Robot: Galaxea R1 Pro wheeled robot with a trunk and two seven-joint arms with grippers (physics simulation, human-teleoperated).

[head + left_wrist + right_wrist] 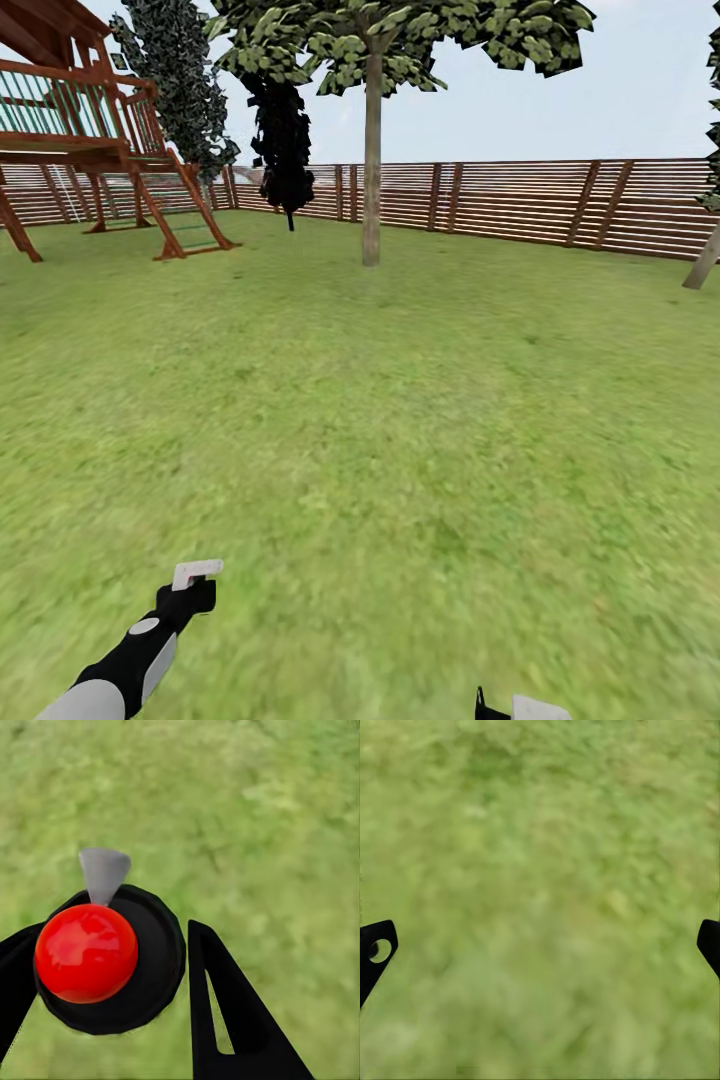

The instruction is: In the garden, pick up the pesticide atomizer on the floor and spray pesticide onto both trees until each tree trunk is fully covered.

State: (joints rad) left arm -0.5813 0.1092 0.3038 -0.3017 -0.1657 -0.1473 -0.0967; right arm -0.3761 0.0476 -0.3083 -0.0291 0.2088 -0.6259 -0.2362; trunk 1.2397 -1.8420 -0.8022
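Robot standing on the lawn [400, 420], sprayer held in its left gripper [190, 590].

From the head, a slender-trunked tree [372, 160] is standing well ahead near the slatted fence [520, 205], with a wooden play frame [90, 140] off to the left; the left arm is reaching low over the grass, a pale nozzle showing at its tip; at the left wrist, the fingers [225, 1005] are pinching the dark sprayer [112, 960] with its red top, above the grass [262, 817]; at the right wrist, the right gripper [540, 945] is hanging spread wide and empty over grass [540, 870].
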